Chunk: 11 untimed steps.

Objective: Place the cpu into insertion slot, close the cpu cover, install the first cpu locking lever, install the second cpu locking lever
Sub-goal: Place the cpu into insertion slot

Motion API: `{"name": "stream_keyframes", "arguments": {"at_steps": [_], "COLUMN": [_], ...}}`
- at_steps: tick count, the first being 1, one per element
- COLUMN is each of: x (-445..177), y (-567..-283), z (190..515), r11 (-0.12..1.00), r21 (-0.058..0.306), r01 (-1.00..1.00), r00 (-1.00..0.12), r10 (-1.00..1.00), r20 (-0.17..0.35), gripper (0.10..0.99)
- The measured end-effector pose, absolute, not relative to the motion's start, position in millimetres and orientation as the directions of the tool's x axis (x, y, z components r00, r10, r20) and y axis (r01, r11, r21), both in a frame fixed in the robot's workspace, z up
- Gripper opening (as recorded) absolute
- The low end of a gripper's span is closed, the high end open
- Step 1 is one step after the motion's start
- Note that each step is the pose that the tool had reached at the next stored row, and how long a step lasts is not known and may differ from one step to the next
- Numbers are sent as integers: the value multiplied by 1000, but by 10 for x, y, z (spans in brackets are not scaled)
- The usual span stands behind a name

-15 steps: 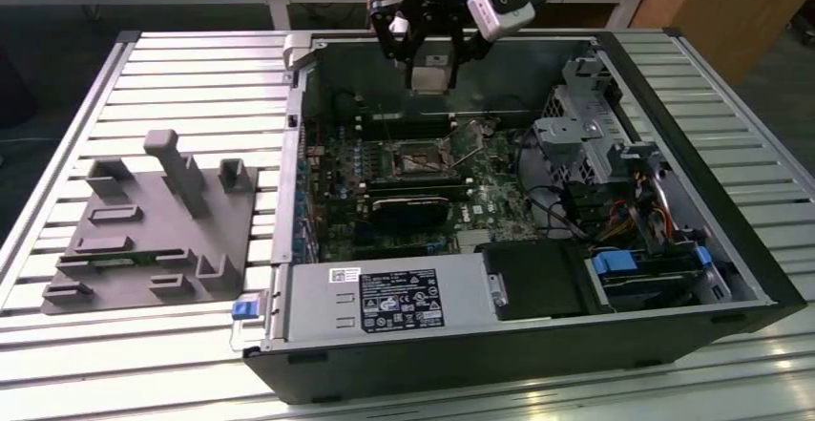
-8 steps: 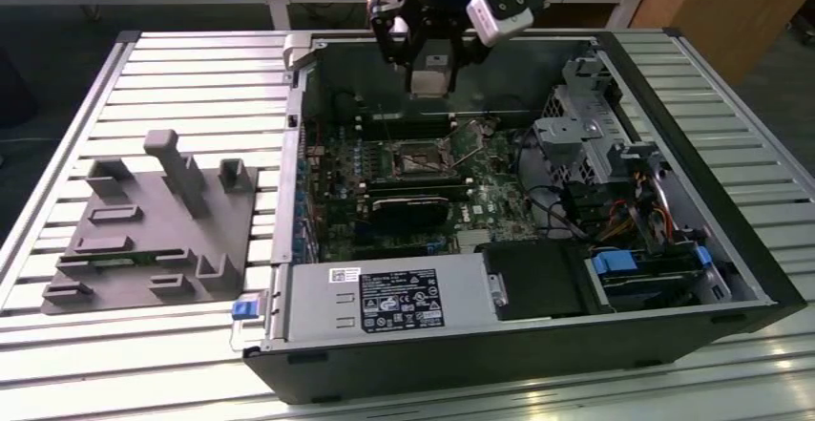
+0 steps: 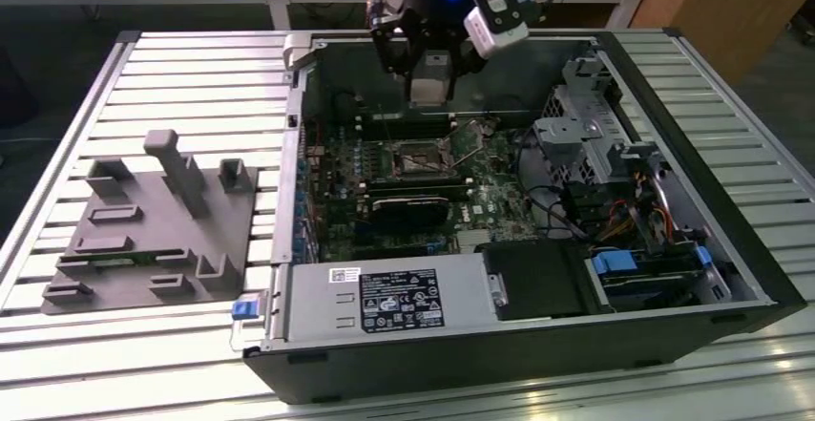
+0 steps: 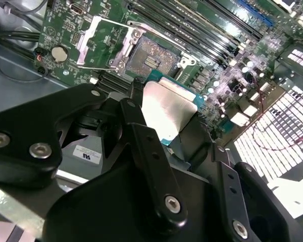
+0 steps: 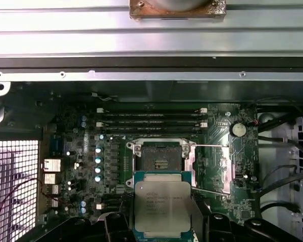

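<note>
end effector clamped on the cpu, jaws on two opposite edges, silver face twd both wrist cams. the chip hangs in the air over the motherboard, near the insertion slot but apart from it, not seated. exterior view: arm is low inside the open pc case, toward its far wall. the case lies on the slatted counter, w/ a grey fixture block at the exterior view's left.

cpu cover is swung open and stands off to one side of the slot. socket centre bare, contacts exposed. lever rod and other lever rod are both unlatched and stick out beside the socket. memory slots run just beyond the slot.

risks, as i judge them:
- chip looks offset from the slot. if it goes down unaligned or rotated, one corner lands first and contacts bend.
- edge-only grip on a thin part. any slip or tilt and it drops onto the board.
- other lever rod sits close to the chip, so a snag could knock it askew.
- open cover is near the jaws. a bump could flip it over the empty slot.
- can't tell notch orientation from here.
</note>
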State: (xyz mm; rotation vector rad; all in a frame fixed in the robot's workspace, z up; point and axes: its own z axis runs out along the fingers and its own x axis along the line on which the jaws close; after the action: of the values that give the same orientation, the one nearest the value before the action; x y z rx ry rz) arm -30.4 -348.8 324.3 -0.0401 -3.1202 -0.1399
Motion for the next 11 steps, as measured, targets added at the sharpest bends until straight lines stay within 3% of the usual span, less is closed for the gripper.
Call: {"name": "stream_keyframes", "arguments": {"at_steps": [11], "x": [-304], "y": [-3449], "z": [3042], "r11": [996], "r21": [89], "r01": [26], "r00": [-1000], "r10": [25], "r20": [19], "gripper": [537]}}
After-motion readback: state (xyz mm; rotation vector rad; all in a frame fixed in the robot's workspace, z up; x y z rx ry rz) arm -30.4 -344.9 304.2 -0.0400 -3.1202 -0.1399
